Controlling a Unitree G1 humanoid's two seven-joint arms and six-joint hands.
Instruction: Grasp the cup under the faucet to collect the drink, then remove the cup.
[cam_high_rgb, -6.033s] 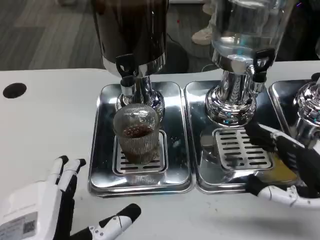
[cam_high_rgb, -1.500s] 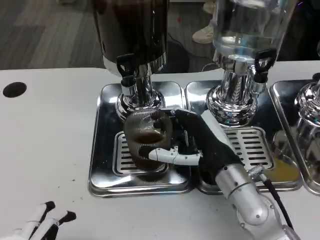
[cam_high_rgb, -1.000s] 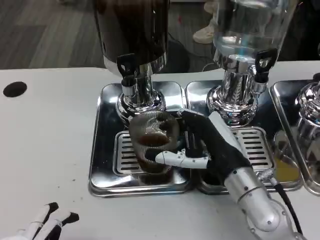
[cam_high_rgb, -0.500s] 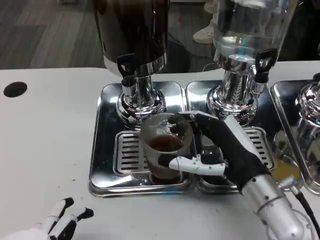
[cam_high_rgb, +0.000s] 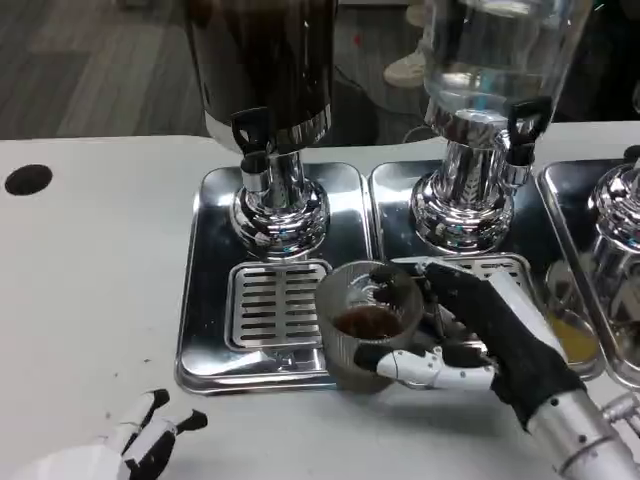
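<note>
Far left on white counter (cam_high_rgb: 90, 270): small black round hole (cam_high_rgb: 27, 179).
Near-left corner: left hand (cam_high_rgb: 120, 452), white back w/ black-tipped fingers (cam_high_rgb: 152, 404) spread apart, nothing in it, hovering low at frame edge.
Centre-left: steel drip tray (cam_high_rgb: 205, 300) w/ slotted grate (cam_high_rgb: 274, 315), grate bare. Far end of tray: dark drink dispenser (cam_high_rgb: 262, 60) on chrome base, black-handled faucet (cam_high_rgb: 250, 135) pointing down over grate.
Centre, near edge: ribbed clear cup (cam_high_rgb: 367, 325), upright, some dark brown drink in bottom. Sits right of grate, at seam btwn left tray and next one, well clear of faucet. Can't tell if base touches tray rim or hangs just above.
Right of cup: right hand (cam_high_rgb: 480, 335) clamped on cup, white thumb across near side, black fingers round right side, silver forearm running off to near-right corner.
Behind right hand: 2nd drip tray (cam_high_rgb: 395, 215) w/ own grate, partly covered by hand. Far end: clear-tank dispenser (cam_high_rgb: 490, 70) w/ chrome base and black tap.
Far right edge: 3rd tray (cam_high_rgb: 565, 195), part of another chrome dispenser (cam_high_rgb: 620, 215), yellowish patch on tray near it.
</note>
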